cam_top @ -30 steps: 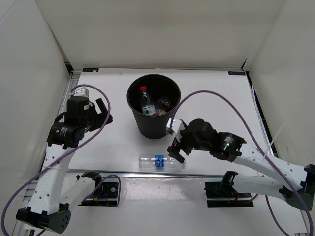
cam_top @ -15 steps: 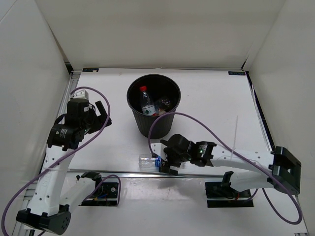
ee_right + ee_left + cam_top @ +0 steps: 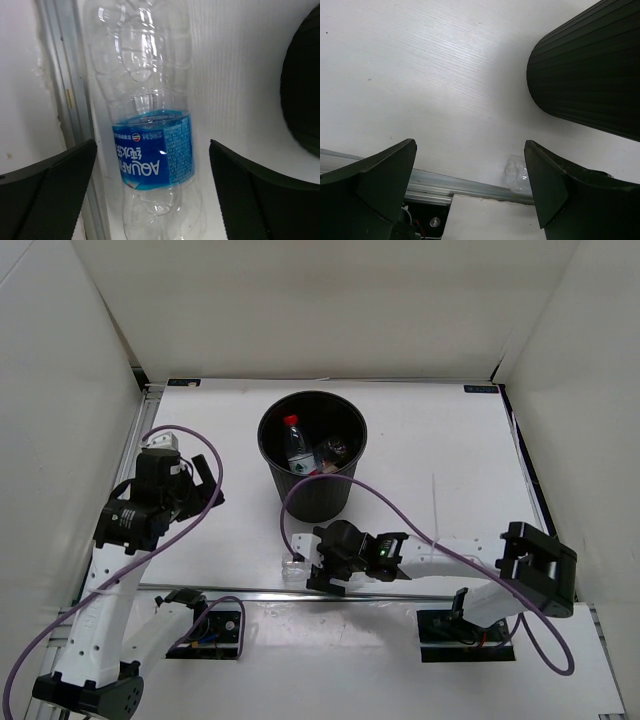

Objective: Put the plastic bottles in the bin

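The black bin [image 3: 312, 488] stands at the table's middle back and holds a red-capped clear bottle [image 3: 293, 444] and other bottles. A clear bottle with a blue label [image 3: 152, 160] lies along the table's front edge. Only its end [image 3: 293, 566] shows in the top view, and it also shows in the left wrist view [image 3: 516, 172]. My right gripper [image 3: 322, 572] is low over it, open, one finger on each side of the label [image 3: 152, 192], not touching. My left gripper [image 3: 205, 480] is open and empty, raised left of the bin [image 3: 590, 75].
An aluminium rail [image 3: 65, 100] runs along the table's front edge right beside the lying bottle. The bin's wall [image 3: 306, 90] is close on the other side of the right gripper. White walls enclose the table on the left, back and right.
My right arm has swung down and left from beside the bin to the front edge, and its open gripper now straddles the blue-labelled bottle. The left arm has barely shifted.
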{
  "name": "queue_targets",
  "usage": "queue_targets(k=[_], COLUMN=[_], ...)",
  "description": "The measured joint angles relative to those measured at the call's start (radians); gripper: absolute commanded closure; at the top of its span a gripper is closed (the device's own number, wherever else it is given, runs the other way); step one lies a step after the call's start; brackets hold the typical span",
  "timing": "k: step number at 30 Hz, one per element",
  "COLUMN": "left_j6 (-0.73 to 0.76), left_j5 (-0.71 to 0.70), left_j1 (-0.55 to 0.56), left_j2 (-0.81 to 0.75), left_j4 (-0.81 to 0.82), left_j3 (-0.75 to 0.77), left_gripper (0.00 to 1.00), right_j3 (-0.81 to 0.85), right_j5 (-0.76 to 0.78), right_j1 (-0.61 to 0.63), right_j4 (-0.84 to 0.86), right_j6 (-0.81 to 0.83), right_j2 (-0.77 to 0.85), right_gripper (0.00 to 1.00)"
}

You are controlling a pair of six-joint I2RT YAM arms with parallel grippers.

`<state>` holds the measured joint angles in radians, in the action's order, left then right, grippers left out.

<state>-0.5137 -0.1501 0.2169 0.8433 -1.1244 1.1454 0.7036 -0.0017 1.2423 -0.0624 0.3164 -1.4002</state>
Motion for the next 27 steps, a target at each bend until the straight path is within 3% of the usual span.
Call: queue_targets(k=[3, 4, 6, 17, 22, 27], left_j6=[0.002, 0.003, 0.005, 0.013, 0.017, 0.017], left_j5=[0.0, 0.0, 0.0, -0.006, -0.019, -0.023], left_j1=[0.0, 0.0, 0.0, 0.0, 0.0, 0.0], left_j2=[0.012, 0.016, 0.023, 0.023, 0.014, 0.01], left_j4=[-0.005, -0.005, -0.005, 0.0, 0.003, 0.009], left_j3=[-0.001, -0.001, -0.001, -0.013, -0.014, -0.038], left_gripper=[0.0, 0.0, 0.0, 0.0, 0.0, 0.0], right_j3=[0.003, 0.009, 0.024, 0.186, 0.556, 0.929], right_j5=[0.031, 0.038, 0.048, 0.103, 0.159, 0.192], right_j1=[0.0, 0.0, 0.0, 0.003, 0.04, 0.045], right_j4=[-0.007, -0.021, -0.058, -0.243, -0.385, -0.395], right_j6=[-0.056, -0.074, -0.112, -0.238, -0.227, -0.199], right_j2=[-0.039, -0.055, -0.083, -0.036, -0.02, -0.032], right_gripper=[0.21, 0.33, 0.42, 0.53, 0.54, 0.57])
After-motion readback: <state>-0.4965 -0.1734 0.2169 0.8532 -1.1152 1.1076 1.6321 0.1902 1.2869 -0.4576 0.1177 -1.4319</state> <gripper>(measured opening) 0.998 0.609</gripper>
